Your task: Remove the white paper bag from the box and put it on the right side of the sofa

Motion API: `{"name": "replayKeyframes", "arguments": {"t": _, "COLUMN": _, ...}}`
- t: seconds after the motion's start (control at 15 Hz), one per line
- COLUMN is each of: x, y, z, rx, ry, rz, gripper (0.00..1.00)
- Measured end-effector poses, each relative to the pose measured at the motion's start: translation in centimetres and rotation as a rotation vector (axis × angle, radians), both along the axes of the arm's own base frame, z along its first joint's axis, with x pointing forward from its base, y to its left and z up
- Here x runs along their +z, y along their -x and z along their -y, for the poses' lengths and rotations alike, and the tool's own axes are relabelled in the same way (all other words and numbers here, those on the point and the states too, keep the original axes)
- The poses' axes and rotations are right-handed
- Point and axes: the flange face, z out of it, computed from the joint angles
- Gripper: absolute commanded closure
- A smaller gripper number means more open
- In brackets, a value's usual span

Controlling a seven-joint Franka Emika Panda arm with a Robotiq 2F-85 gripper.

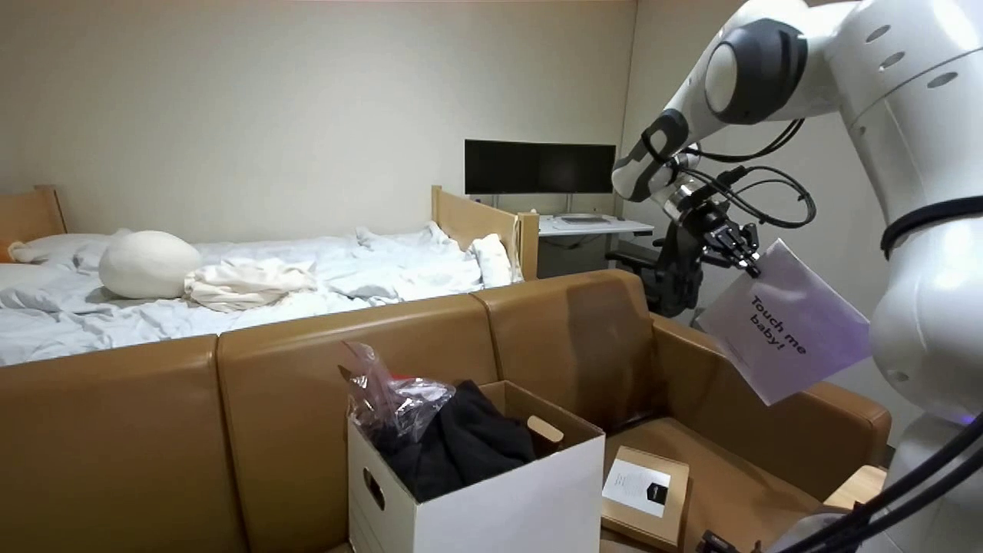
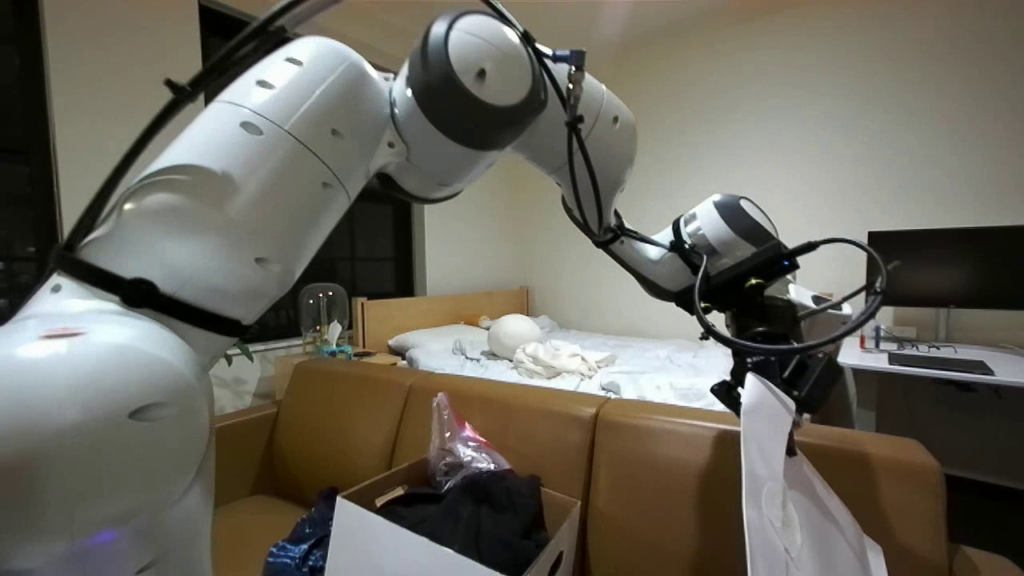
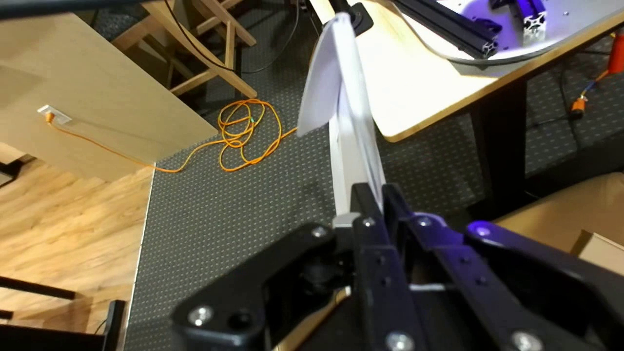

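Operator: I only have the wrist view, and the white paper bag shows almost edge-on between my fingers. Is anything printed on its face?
Observer: Yes. In an exterior view, the white paper bag reads "Touch me baby!" in dark letters.
Operator: Good. Is it fully out?
Observer: Yes, it hangs apart from the box in both exterior views.
Operator: And what can you see in there?
Observer: Black cloth and crinkled clear plastic; anything underneath is hidden.
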Motion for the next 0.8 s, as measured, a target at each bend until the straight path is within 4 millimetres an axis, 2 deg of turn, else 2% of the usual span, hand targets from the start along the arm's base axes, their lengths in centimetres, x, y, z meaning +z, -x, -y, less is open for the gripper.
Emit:
{"name": "replayKeyframes", "arguments": {"t": 0.13, "x": -2.6, "y": -0.9, "z": 1.6, "rx": 0.013, "ry": -0.044, "rz": -0.038, "gripper": 0.92}}
{"name": "replayKeyframes", "arguments": {"t": 0.2, "x": -3.3, "y": -1.6, "z": 2.1, "rx": 0.020, "ry": -0.061, "rz": -0.041, "gripper": 0.92}}
{"name": "replayKeyframes", "arguments": {"t": 0.4, "x": -2.7, "y": -3.1, "z": 2.4, "rx": 0.032, "ry": -0.071, "rz": -0.027, "gripper": 0.92}}
{"name": "replayKeyframes", "arguments": {"t": 0.6, "x": -2.1, "y": -3.4, "z": 2.3, "rx": 0.033, "ry": -0.069, "rz": -0.019, "gripper": 0.95}}
{"name": "replayKeyframes", "arguments": {"t": 0.8, "x": -3.5, "y": -3.6, "z": 2.7, "rx": 0.028, "ry": -0.066, "rz": -0.044, "gripper": 0.95}}
